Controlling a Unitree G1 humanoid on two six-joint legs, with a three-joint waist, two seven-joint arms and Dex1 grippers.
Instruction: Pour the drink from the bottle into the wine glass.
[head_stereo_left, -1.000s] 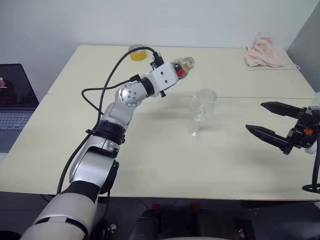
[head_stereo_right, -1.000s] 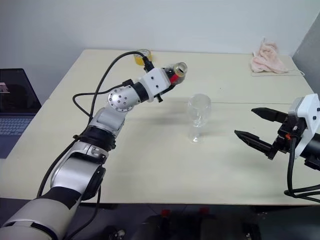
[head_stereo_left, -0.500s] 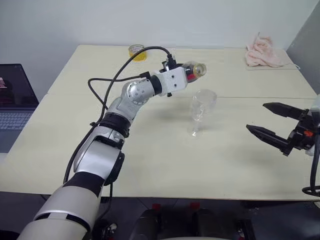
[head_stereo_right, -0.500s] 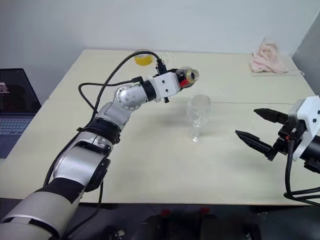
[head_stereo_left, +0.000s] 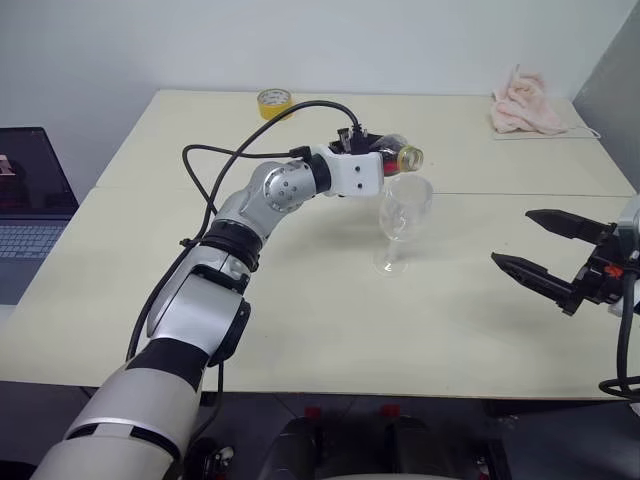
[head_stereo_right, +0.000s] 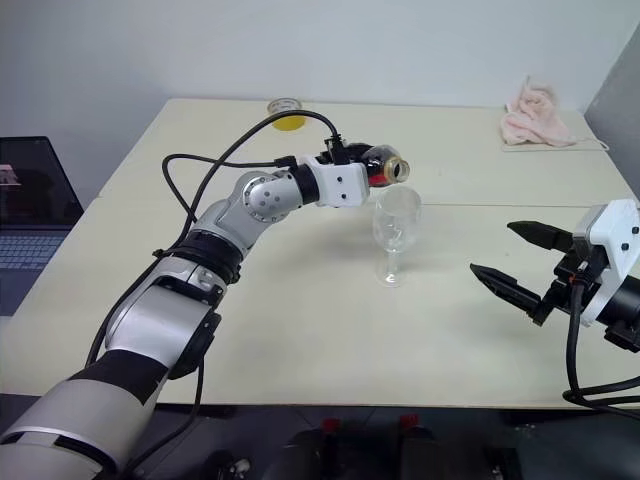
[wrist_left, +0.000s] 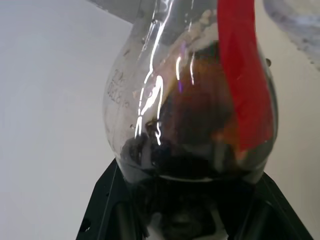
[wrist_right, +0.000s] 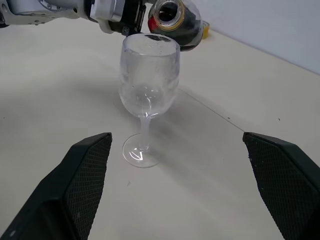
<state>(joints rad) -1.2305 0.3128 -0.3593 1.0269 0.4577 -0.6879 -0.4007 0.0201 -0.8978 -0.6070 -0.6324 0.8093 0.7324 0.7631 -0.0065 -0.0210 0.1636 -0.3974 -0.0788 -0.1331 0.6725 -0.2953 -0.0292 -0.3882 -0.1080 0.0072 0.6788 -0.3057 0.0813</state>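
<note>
We read the left gripper (head_stereo_left: 385, 165) as clamped on the bottle (head_stereo_left: 398, 160), its black fingers (wrist_left: 117, 210) closing round the rounded belly; the bottle lies about level, its open mouth past the fingertips and just over the near rim of the wine glass (head_stereo_left: 398, 222); the drink (wrist_left: 195, 130) pools dark in the belly, not yet at the mouth by our judgement; the glass looks empty.

The right gripper (head_stereo_left: 548, 252) hangs with jaws spread wide and nothing between them; the glass stands ahead of it, well apart, on the table (head_stereo_left: 330, 320).

Handling, as we judge it: the bottle is thin clear plastic, light, smooth, likely to dent under a hard squeeze; the belly is the sound place to hold it, as now; the glass is fragile and top-heavy on a slim stem; a nudge from the bottle neck at the rim could tip it; its stem or foot is where a steadying hold would go.
</note>
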